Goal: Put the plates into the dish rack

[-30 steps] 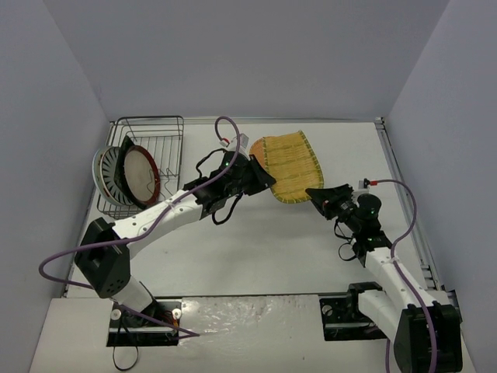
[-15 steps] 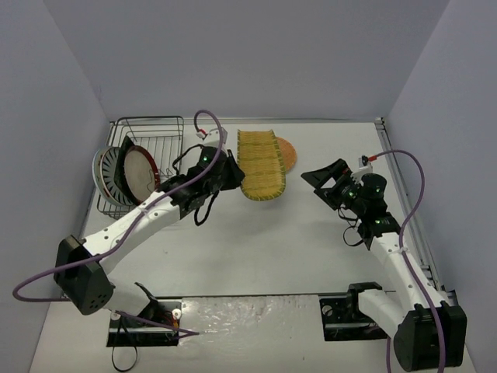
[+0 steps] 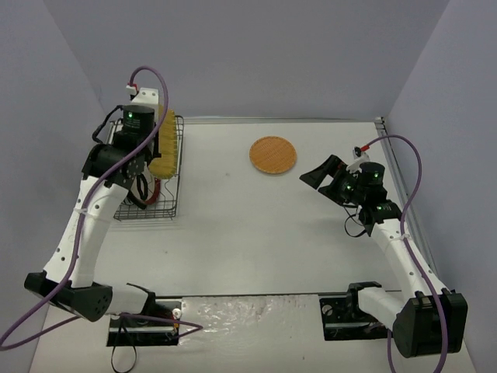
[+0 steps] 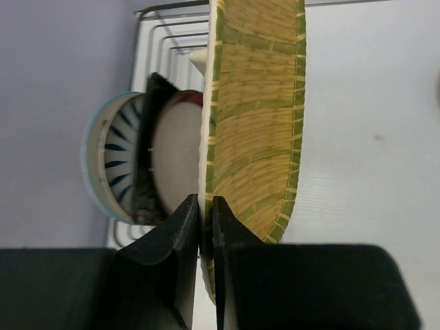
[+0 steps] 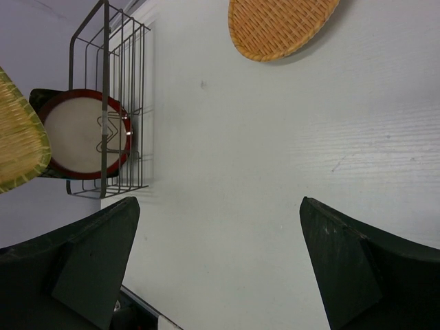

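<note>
left gripper [image 4: 205,223] pinched tight on the rim of the yellow-green oblong plate [image 4: 254,124]. The plate stands on edge past the fingers, just beside the cream red-rimmed plate [image 4: 175,158] in the dish rack [image 3: 147,208] — can't tell if it's seated. 0.5 s ago it hung mid-table, overlapping the orange plate [image 3: 272,155]. That plate now lies uncovered ahead of the right gripper [image 5: 218,206] — fingers spread wide, holding nothing. White table [image 3: 256,233], pale grey-violet walls [image 3: 248,54].
</note>
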Action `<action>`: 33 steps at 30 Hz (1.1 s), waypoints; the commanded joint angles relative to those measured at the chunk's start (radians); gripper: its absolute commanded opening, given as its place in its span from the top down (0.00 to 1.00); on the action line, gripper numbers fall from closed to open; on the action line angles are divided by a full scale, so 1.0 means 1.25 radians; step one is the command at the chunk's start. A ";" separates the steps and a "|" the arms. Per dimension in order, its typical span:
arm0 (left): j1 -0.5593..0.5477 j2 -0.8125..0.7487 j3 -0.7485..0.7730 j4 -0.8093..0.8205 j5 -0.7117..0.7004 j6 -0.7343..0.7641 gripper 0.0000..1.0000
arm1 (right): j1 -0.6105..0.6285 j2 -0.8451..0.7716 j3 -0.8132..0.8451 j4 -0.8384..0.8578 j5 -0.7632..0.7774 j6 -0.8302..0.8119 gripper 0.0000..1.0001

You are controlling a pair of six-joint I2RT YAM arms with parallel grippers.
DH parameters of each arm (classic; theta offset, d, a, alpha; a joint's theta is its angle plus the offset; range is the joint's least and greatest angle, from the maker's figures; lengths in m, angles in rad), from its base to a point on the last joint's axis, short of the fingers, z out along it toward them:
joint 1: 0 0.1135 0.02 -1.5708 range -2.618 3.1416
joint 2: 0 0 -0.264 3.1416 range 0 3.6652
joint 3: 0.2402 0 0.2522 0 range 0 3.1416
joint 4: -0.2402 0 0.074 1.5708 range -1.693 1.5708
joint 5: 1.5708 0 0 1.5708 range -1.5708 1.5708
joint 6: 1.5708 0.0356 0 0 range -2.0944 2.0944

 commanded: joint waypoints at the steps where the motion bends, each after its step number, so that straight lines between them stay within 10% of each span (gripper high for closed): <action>1: 0.048 0.087 0.138 -0.119 -0.104 0.175 1.00 | -0.005 0.008 0.043 0.028 -0.039 -0.035 0.00; 33: 0.111 0.256 0.026 0.004 -0.133 0.229 1.00 | -0.063 0.003 0.006 0.029 -0.099 -0.054 0.00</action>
